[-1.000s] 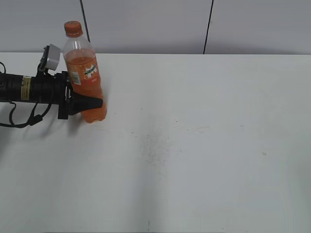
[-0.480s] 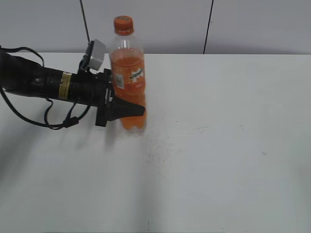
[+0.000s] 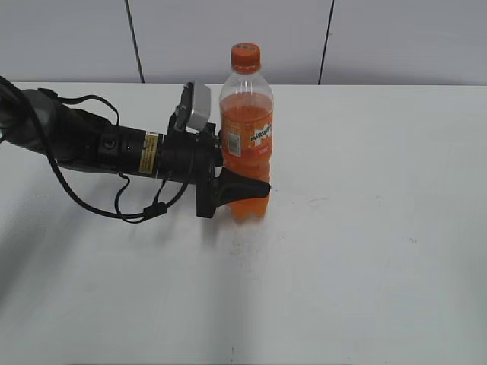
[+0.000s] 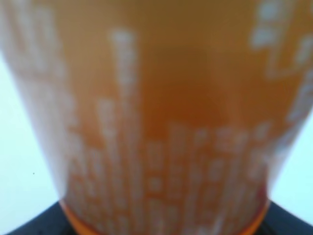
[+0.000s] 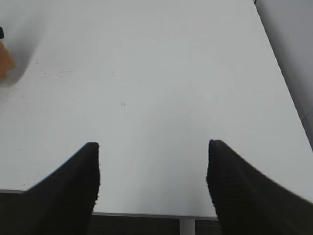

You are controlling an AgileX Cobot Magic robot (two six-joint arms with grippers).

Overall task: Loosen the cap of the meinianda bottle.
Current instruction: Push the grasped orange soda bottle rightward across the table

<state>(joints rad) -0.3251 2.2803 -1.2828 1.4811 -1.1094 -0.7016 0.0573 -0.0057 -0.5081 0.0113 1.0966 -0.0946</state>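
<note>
White matte table, grey panelled wall behind with two dark seams; a few faint scuffs on the top.

Left side: black left arm, cables looped below it, lies nearly horizontal, low over the table, reaching in from 9 o'clock. Left gripper is clamped on the lower body of the tall clear plastic meinianda bottle of orange drink; one black finger wraps the front, just under the orange label. Bottle upright, about midway across the table, base at or barely off the surface; cannot tell which. Left wrist view is filled with blurred label, so the grip is close.

Small round orange ribbed screw cap sits on top, untouched.

Right side: right gripper not seen in the exterior view; its wrist view shows both black fingers spread apart over bare table at the near right edge, holding nothing, well away from the bottle.

Risks, as judged: the hold is low, so a twist at the cap could lever the bottle over or spin it in the fingers. Squeezing soft plastic could push drink out once the cap is loose.
</note>
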